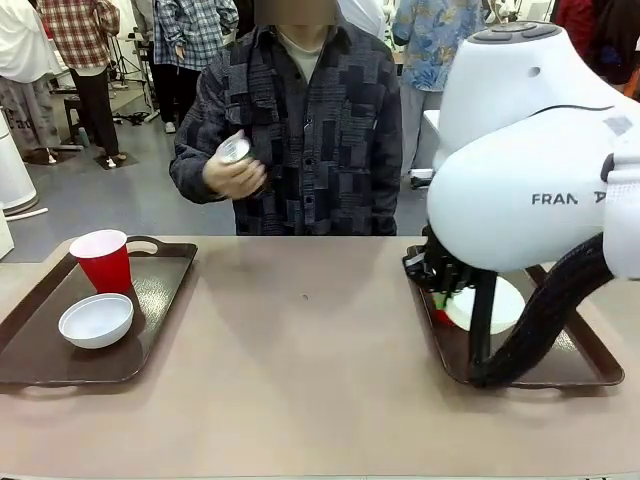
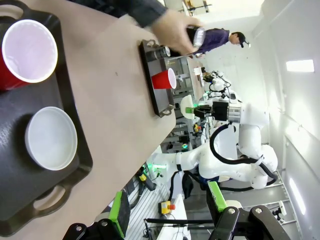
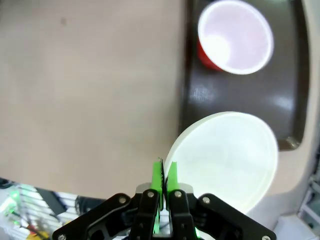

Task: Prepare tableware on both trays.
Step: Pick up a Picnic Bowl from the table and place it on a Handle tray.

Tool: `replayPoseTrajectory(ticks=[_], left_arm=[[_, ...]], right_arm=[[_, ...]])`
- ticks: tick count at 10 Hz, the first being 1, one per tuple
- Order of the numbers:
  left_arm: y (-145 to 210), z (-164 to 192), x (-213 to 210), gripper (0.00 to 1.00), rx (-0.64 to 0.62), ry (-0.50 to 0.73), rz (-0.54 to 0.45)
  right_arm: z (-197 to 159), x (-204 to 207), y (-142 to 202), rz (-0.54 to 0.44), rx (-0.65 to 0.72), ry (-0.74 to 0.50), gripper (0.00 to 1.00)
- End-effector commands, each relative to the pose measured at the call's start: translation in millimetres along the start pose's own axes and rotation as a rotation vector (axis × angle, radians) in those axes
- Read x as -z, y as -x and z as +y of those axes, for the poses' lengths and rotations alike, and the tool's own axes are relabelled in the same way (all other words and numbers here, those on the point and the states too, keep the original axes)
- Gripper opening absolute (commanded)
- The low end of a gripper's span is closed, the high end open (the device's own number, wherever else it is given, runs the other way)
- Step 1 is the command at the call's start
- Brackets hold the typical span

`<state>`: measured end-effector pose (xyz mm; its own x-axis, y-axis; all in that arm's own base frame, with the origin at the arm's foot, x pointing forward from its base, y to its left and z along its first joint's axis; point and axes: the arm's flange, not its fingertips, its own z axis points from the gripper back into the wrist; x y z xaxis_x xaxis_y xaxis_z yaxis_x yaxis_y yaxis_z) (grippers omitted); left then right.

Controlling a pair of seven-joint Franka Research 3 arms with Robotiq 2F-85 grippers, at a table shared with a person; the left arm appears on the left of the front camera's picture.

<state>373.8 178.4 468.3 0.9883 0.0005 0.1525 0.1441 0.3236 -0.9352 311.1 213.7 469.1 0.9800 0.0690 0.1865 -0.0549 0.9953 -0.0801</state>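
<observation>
1. A plain beige worktop (image 1: 300, 340) runs across the front view, with a small dark speck near its middle. Behind it are a grey floor (image 1: 130, 190) and several people standing (image 1: 70, 60).
2. On the robot's left side, the left tray (image 1: 160, 290) carries a red cup (image 1: 103, 260) upright at its far end. A white bowl (image 1: 96, 320) sits just beside the cup, nearer the robot.
3. A person (image 1: 320, 130) in a dark patchwork shirt stands at the far side. One hand (image 1: 232, 178) is raised to chest height, well above the worktop. It grips a can (image 1: 236, 150) with its silver top turned toward the camera.
4. In the front view the right arm (image 1: 520, 160) covers much of the right tray (image 1: 575, 365). A second bowl (image 1: 505, 305) shows white just behind the arm's cable.
5. The right wrist view shows what the arm hides.
   - The right tool (image 3: 163, 172) is pinched almost together on the rim of the second bowl, with only the thin rim between its green pads.
   - The bowl hangs clear above the tray, without touching it.
   - A second red cup (image 3: 235, 37) stands upright farther along the tray, apart from the bowl.
6. The left wrist view shows the left tool (image 2: 167, 210) spread wide with nothing between its fingers.
   - This view looks along the left tray and across the worktop.
   - It alone shows a second can (image 2: 162, 51) standing at the right tray's far end, beyond the cup.
   - It also takes in white walls (image 2: 300, 30) and a bright light panel (image 2: 300, 65).
</observation>
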Motion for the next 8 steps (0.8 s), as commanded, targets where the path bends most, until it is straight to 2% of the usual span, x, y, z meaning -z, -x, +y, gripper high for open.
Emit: replayPoseTrajectory(ticks=[1, 3, 5, 6, 7, 8], left_arm=[[-0.6, -3.6, -1.5, 0.82, -0.009, 0.011, -0.012], [-0.6, -3.6, -1.5, 0.82, -0.009, 0.011, -0.012], [-0.6, -3.6, -1.5, 0.82, -0.009, 0.011, -0.012], [-0.6, -3.6, -1.5, 0.82, -0.009, 0.011, -0.012], [-0.6, -3.6, -1.5, 0.82, -0.009, 0.011, -0.012], [-0.6, -3.6, -1.5, 0.82, -0.009, 0.011, -0.012]], right_arm=[[-24.9, 4.3, -9.7, 0.024, -0.042, 0.05, 0.0], [-53.1, 15.8, -22.0, 0.034, -0.05, 0.105, 0.0], [-77.5, 28.9, -34.9, 0.039, -0.127, 0.121, 0.0], [-81.7, 35.1, -39.1, 0.02, -0.159, 0.126, 0.0], [-68.4, 20.0, -27.9, 0.044, -0.067, 0.117, 0.0], [-68.4, 20.0, -27.9, 0.044, -0.067, 0.117, 0.0]])
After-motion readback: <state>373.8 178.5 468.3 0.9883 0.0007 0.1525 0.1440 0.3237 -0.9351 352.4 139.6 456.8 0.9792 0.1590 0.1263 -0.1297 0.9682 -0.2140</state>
